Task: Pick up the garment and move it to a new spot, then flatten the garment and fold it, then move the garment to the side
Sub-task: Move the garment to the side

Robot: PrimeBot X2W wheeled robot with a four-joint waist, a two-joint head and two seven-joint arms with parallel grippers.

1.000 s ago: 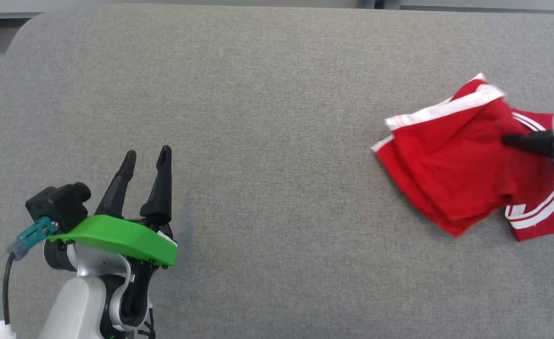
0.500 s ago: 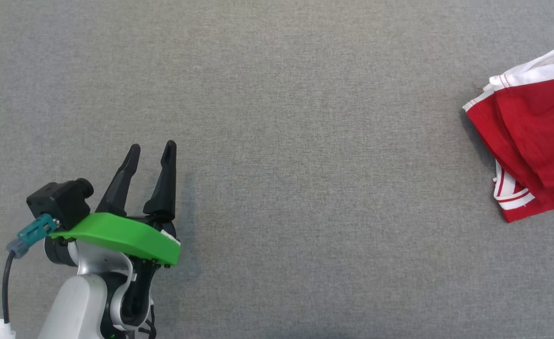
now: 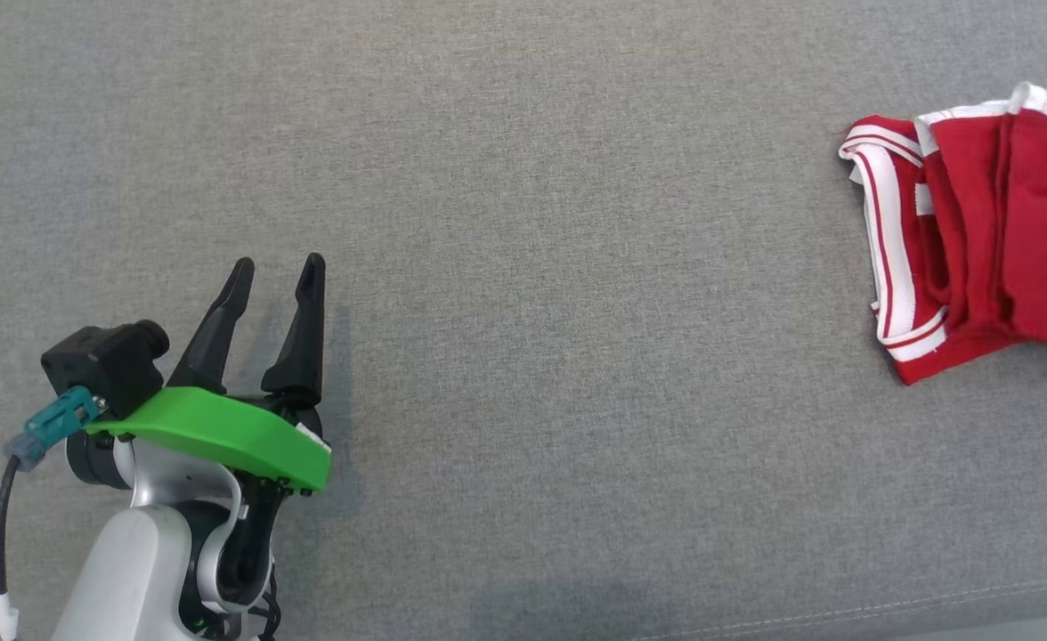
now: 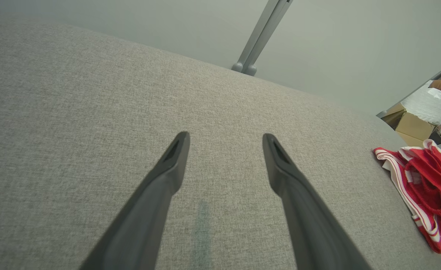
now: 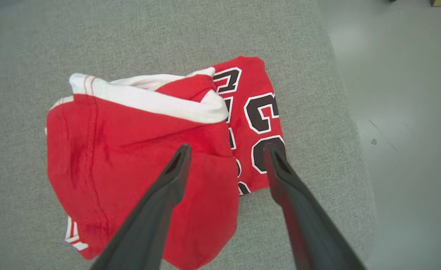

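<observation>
Grey woven fabric covers the wide work surface. On its far right side, close to the edge, lies the garment, a red jersey with white trim (black numerals show in the right wrist view), bunched in loose folds. Over it hangs the right gripper, fingers spread and pinching nothing. Well apart, at the lower left, the left gripper hovers over the fabric, its fingers likewise spread.
</observation>
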